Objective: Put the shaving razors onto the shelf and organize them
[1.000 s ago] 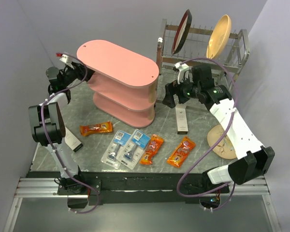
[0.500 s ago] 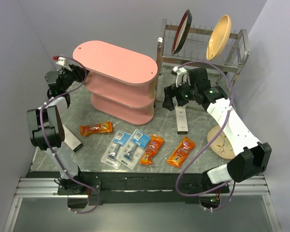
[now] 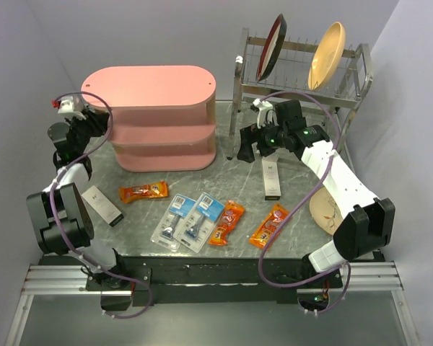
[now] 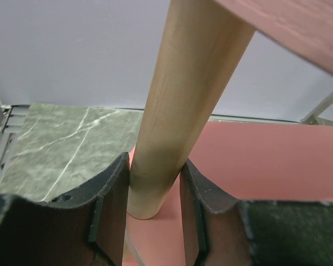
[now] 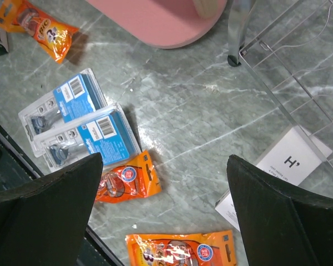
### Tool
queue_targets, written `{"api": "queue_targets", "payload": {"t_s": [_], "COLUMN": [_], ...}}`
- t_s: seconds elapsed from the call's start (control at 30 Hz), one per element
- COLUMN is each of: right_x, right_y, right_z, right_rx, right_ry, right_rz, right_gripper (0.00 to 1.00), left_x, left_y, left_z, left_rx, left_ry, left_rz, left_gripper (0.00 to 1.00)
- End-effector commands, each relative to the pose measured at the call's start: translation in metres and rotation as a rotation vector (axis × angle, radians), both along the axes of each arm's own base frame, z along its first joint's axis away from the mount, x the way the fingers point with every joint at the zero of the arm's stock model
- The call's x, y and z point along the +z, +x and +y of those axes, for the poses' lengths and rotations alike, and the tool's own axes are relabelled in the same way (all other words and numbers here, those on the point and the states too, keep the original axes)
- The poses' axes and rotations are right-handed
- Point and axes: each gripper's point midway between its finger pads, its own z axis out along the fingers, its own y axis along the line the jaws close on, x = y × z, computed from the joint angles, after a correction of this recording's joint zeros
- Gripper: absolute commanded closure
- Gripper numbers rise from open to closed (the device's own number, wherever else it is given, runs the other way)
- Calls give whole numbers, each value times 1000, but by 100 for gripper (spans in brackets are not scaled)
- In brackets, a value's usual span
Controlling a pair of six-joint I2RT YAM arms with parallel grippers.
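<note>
Top external view gives you the pink three-tier shelf (image 3: 151,119) standing upright on the marble table (image 3: 239,186); your left gripper (image 3: 86,121) is at the shelf's left end, and the left wrist view shows it (image 4: 154,183) pinching a light wooden post (image 4: 183,94) of the shelf, one dark finger (image 4: 108,205) pressed against each side of it, just above the pink board where the post is seated; your right gripper (image 3: 251,150) hangs off the shelf's right end with its jaws spread wide and nothing between them, as the right wrist view (image 5: 164,183) confirms; the two shaving razors (image 3: 186,220) lie flat on the table in front of the shelf, side by side and touching, blue card tops pointing toward the shelf, and neither is on any tier; orange snack packets (image 3: 143,192) lie around them, also in front of the shelf; the metal dish rack (image 3: 303,79) stands just right of the shelf.
</note>
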Motion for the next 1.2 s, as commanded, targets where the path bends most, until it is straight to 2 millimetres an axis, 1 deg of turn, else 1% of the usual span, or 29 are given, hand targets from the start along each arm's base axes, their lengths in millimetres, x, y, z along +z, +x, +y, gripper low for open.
{"api": "queue_targets", "payload": {"t_s": [0.0, 0.07, 0.13, 0.17, 0.23, 0.27, 0.3, 0.4, 0.47, 0.5, 0.57, 0.6, 0.63, 0.67, 0.7, 0.73, 0.77, 0.8, 0.83, 0.87, 0.9, 0.93, 0.97, 1.0, 1.03, 1.07, 1.1, 1.13, 1.17], "right_x": [20, 20, 21, 21, 22, 23, 23, 25, 29, 30, 32, 30, 31, 27, 24, 24, 21, 17, 13, 12, 2, -10, -14, -24, -35, -43, -50, -60, -65], "right_y": [10, 9, 9, 7, 6, 5, 5, 3, 3, 1, -1, -3, -5, -8, -12, -15, -19, -24, -26, -29, -40, -44, -52, -61, -66, -73, -79, -81, -82], "right_z": [10, 11, 10, 9, 9, 8, 8, 10, 11, 10, 7, 4, 2, 0, -2, -3, -3, -5, -6, -5, -8, -6, 1, 0, 3, 10, 13, 17, 20], "right_rx": [10, 16, 18, 18, 19, 20, 19, 33, 46, 59, 72, 92, 98, 110, 134, 153, 181, 229, 251, 285, 372, 431, 501, 585, 640, 716, 757, 790, 831], "right_ry": [52, 52, 47, 46, 47, 49, 52, 64, 63, 50, 32, 10, -2, -15, -35, -40, -50, -83, -96, -100, -146, -174, -196, -231, -248, -272, -286, -295, -308], "right_rz": [-66, -69, -74, -77, -87, -89, -91, -95, -108, -117, -137, -151, -167, -165, -176, -183, -185, -199, -197, -197, -180, -147, -143, -130, -104, -113, -99, -81, -88], "right_gripper": [0, 0, 0, 0, 0, 0, 0, 0, 0, 0, 0, 0, 0, 0, 0, 0, 0, 0, 0, 0, 0, 0, 0, 0, 0, 0, 0, 0, 0], "left_x": [27, 19, 21, 15, 16, 14, 15, 15, 12, 19, 4, 13, 9, -10, -3, -5, -24, -17, -26, -33, -31, -39, -44, -44, -50, -49, -48, -47, -51], "left_y": [-22, -29, -36, -39, -46, -49, -51, -55, -61, -68, -83, -95, -103, -114, -126, -134, -146, -158, -167, -178, -187, -192, -197, -207, -212, -218, -222, -224, -229], "left_z": [4, -5, -8, -8, -11, -14, -17, -24, -32, -36, -44, -48, -50, -50, -52, -54, -56, -62, -66, -75, -81, -87, -94, -109, -117, -134, -145, -155, -173], "left_rx": [38, 10, 13, 17, 20, 8, -11, -46, -87, -99, -125, -126, -114, -86, -69, -53, -26, -26, -24, -48, -64, -90, -132, -213, -257, -336, -394, -441, -522], "left_ry": [-115, -143, -160, -166, -173, -168, -155, -142, -140, -108, -109, -71, -72, -110, -112, -135, -189, -222, -246, -271, -267, -264, -239, -234, -238, -224, -207, -186, -154], "left_rz": [-31, -4, 1, 14, 27, 31, 32, 35, 63, 51, 112, 99, 121, 203, 195, 217, 302, 294, 325, 362, 361, 383, 395, 397, 406, 403, 399, 400, 414], "left_gripper": [83, 80, 73, 69, 42, 4, 1, 1, 1, 1, 1, 1, 1, 1, 0, 1, 1, 1, 1, 1, 1, 1, 1, 1, 0, 1, 1, 1, 1]}}
